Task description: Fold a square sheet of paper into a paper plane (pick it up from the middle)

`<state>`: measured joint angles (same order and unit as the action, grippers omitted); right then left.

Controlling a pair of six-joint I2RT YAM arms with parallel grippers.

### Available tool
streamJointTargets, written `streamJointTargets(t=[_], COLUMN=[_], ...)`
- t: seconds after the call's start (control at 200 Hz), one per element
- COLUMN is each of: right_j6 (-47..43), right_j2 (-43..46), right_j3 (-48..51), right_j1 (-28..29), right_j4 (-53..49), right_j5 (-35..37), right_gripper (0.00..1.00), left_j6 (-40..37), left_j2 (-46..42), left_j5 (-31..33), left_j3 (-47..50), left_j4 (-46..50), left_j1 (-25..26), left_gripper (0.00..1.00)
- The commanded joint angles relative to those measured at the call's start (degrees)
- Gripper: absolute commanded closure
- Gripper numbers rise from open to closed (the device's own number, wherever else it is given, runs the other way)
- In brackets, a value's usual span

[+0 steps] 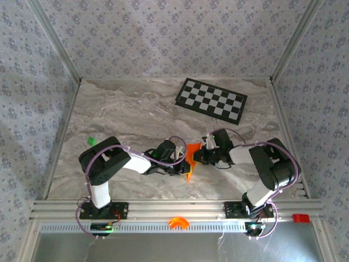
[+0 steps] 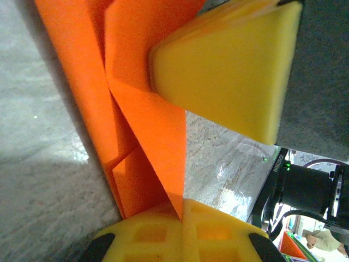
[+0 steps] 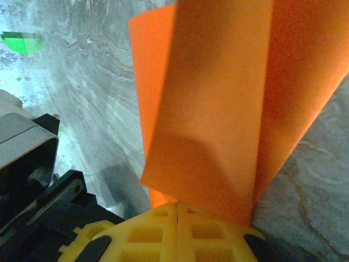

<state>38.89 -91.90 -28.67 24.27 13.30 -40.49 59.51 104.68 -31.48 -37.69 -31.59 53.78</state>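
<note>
1. The square sheet of paper (image 1: 191, 157) sits on the near side of the checkerboard (image 1: 211, 99), roughly halfway from it to the arm bases. It's held low between the two arms and creased into a narrower, angled shape. I can't tell if its lowest tip touches the table.
2. The left gripper (image 2: 182, 218) is clenched on a stacked fold, pads meeting right on the layers.
3. The right gripper (image 3: 177, 215) is pinched onto the paper too, with flaps fanning out past its pads.
4. My read on handling is that it's feather-light, floppy and easy to tear if the arms pull apart.
5. I'd grip the thick layered part by the centre crease, never a single loose flap.
</note>
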Motion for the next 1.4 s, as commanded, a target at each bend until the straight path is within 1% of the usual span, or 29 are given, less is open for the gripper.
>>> streamJointTargets(t=[0.0, 0.13, 0.25, 0.39, 0.53, 0.635, 0.685, 0.73, 0.8, 0.86, 0.94, 1.034, 1.064, 1.114, 1.179, 1.234, 1.294, 1.399], right_j6=[-2.42, -2.40, -2.42, -2.37, -2.36, -2.28, -2.20, -1.98, -1.73, -1.66, -1.54, -1.46, -1.38, -1.28, -1.12, -0.90, -0.90, -0.58], right_j2=[-1.41, -1.70, -2.01, -1.98, -2.27, -2.89, -3.11, -3.18, -3.20, -3.11, -3.09, -2.91, -2.93, -2.89, -2.93, -2.95, -3.14, -3.29], right_j3=[-0.08, 0.37, 0.36, 0.13, 0.01, 0.01, 0.01, 0.11, 0.27, 0.28, 0.13, 0.03, 0.01, -0.07, 0.00, -0.07, -0.16, -0.16], right_j1=[0.95, 1.09, 1.08, 1.08, 1.13, 1.22, 1.25, 1.24, 1.30, 1.34, 1.28, 1.22, 1.27, 1.26, 1.26, 1.25, 1.23, 1.33], right_j4=[-7.10, -7.27, -6.95, -6.80, -6.48, -6.31, -6.23, -6.25, -6.16, -6.14, -6.42, -6.35, -6.35, -6.27, -6.18, -5.98, -6.00, -5.92], right_j5=[8.91, 9.65, 9.38, 9.07, 8.89, 8.87, 8.96, 9.02, 9.25, 9.28, 9.11, 8.96, 8.88, 8.77, 8.76, 8.76, 8.55, 8.39], right_gripper=[0.94, 0.95, 0.95, 0.95, 0.95, 0.95, 0.95, 0.95, 0.96, 0.96, 0.96, 0.96, 0.96, 0.96, 0.96, 0.96, 0.96, 0.96], left_j6=[-2.65, -5.48, -6.76, -6.24, -6.14, -6.90, -6.95, -6.63, -6.54, -6.77, -7.19, -7.86, -8.11, -8.41, -8.77, -9.30, -10.31, -10.66], left_j2=[-0.54, -2.28, -3.54, -5.02, -6.55, -6.21, -5.99, -6.13, -7.49, -9.93, -14.45, -19.33, -20.37, -20.87, -19.56, -17.25, -14.32, -9.84], left_j5=[3.14, 2.59, 2.74, 3.42, 2.87, 1.17, 0.62, 0.59, 1.83, 4.79, 8.71, 12.13, 12.60, 12.28, 10.16, 7.35, 4.99, 3.15], left_j3=[0.36, -0.99, -1.55, -0.03, 1.27, 0.53, 0.51, 0.69, 1.04, 1.44, 1.91, 1.50, 1.25, 0.58, -0.99, -3.32, -6.44, -9.32], left_j4=[6.19, 10.56, 13.09, 12.82, 11.19, 11.29, 10.97, 10.59, 11.60, 13.92, 16.31, 19.01, 19.37, 19.39, 18.40, 17.67, 18.72, 19.30], left_j1=[0.51, 1.47, 2.63, 3.17, 3.53, 3.79, 3.88, 3.85, 3.88, 3.88, 3.81, 3.21, 2.90, 2.25, 1.39, 1.07, 1.11, 1.15], left_gripper=[0.96, 0.86, 0.85, 0.88, 0.97, 0.98, 0.95, 0.90, 0.86, 0.79, 0.73, 0.71, 0.72, 0.79, 0.87, 0.92, 0.96, 0.99])
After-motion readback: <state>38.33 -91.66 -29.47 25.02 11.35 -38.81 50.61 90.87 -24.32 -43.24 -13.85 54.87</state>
